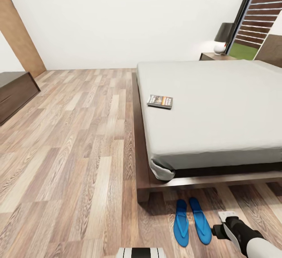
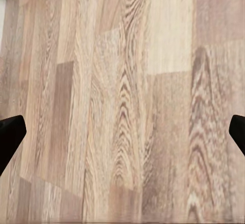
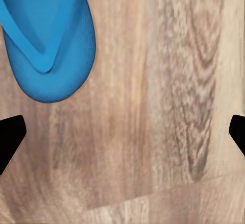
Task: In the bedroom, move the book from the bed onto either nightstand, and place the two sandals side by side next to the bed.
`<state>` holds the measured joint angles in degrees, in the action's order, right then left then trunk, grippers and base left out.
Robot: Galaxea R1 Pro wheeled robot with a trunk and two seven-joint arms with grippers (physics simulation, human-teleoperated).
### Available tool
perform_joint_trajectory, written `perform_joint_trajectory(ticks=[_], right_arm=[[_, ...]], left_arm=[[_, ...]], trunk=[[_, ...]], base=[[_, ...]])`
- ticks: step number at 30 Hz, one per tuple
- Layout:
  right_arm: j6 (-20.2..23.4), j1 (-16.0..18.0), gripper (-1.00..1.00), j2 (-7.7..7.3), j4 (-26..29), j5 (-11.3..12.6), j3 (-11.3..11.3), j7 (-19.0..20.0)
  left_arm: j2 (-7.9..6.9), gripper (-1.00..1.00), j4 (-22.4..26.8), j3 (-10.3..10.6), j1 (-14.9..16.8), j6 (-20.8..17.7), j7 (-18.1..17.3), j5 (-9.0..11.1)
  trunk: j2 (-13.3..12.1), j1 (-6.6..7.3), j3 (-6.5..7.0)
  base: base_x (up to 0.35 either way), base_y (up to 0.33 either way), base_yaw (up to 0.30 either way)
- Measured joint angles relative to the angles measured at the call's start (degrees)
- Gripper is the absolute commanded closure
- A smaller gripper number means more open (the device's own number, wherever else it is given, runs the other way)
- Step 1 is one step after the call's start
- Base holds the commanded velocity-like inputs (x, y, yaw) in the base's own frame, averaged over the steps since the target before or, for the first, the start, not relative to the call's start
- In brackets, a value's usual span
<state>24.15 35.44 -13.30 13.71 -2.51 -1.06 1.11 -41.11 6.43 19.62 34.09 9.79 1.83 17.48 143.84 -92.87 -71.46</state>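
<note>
The book (image 1: pixel 159 101), dark with an orange band, lies flat on the pale-grey mattress near the left edge of the bed (image 1: pixel 219 105). Both blue sandals (image 1: pixel 181 222) (image 1: pixel 200 220) lie side by side on the plank floor just before the bed's foot corner. My right arm (image 1: pixel 239 232) hangs just right of them. In the right wrist view my right gripper (image 3: pixel 122 134) is open above bare floor, one sandal (image 3: pixel 48 40) close beside it and apart from the fingers. My left gripper (image 2: pixel 122 134) is open over bare planks. A nightstand (image 1: pixel 213 57) stands at the bed's head.
A white lamp with a dark shade (image 1: pixel 223 38) sits on the nightstand. A long low dark cabinet (image 1: pixel 15 91) stands at the left wall beside a brown door (image 1: pixel 17 34). A window with a slatted fence (image 1: pixel 260 15) is far right. Wide floor lies left of the bed.
</note>
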Motion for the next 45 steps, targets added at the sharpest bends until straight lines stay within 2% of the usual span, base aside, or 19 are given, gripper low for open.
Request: perform_joint_trajectory(ticks=[5,12,18,20,23,31,33,40,41,45], right_arm=[[-1.74,-0.06,-1.00,0.04,-0.30,-0.03,0.01,0.00],[-2.84,-0.24,-1.00,0.00,-0.53,-0.05,0.01,0.00],[-2.90,-0.50,-1.00,0.24,-0.56,-0.13,-0.06,0.00],[-2.90,-0.55,-1.00,0.28,-0.56,-0.14,-0.08,0.00],[-2.89,-0.71,-1.00,0.35,-0.59,-0.38,-0.12,-0.03],[-3.05,-0.93,-1.00,0.60,-2.79,-2.71,-0.14,-0.15],[-3.19,-0.94,-1.00,0.63,-3.22,-2.97,-0.15,-0.17],[-8.62,-0.98,-1.00,0.61,-7.73,-3.81,-0.09,-0.40],[-8.65,-0.97,-1.00,0.61,-7.76,-3.81,-0.09,-0.40],[-13.43,-0.98,-1.00,0.49,-11.13,-3.53,0.10,-0.58]], left_arm=[[0.13,-1.00,0.00,-0.05,-1.30,0.04,0.00,0.09],[0.96,-1.00,0.00,-0.22,-5.44,0.12,-0.03,0.37],[3.63,-1.00,0.00,-0.41,-7.70,0.15,-0.07,0.41],[3.99,-1.00,0.00,-0.43,-8.15,0.15,-0.07,0.42],[5.72,-1.00,-0.01,-0.54,-10.00,0.16,-0.07,0.47],[9.58,-1.00,-0.01,-0.67,-13.07,0.23,-0.08,0.62],[10.01,-1.00,-0.01,-0.69,-13.41,0.25,-0.08,0.66],[13.14,-1.00,-0.01,-0.74,-15.53,1.08,-0.18,0.81],[13.15,-1.00,-0.01,-0.77,-15.53,1.09,-0.18,0.81],[14.60,-1.00,-0.04,-0.75,-16.34,1.77,-0.21,0.84]], trunk=[[-0.07,0.13,1.11],[-0.16,0.31,2.66],[-0.24,0.46,3.99],[-0.27,0.51,4.43],[-0.31,0.59,5.10],[-0.42,0.80,6.87],[-0.44,0.85,7.31],[-0.54,1.03,8.87],[-0.55,1.06,9.09],[-0.60,1.16,9.97]], base=[[0.000,0.000,0.000],[0.000,0.000,0.000],[0.000,0.000,0.000],[0.000,0.000,0.000],[0.000,0.000,0.000],[0.000,0.000,0.000],[0.000,0.000,0.000],[0.000,0.000,0.000],[0.000,0.000,0.000],[0.000,0.000,0.000]])
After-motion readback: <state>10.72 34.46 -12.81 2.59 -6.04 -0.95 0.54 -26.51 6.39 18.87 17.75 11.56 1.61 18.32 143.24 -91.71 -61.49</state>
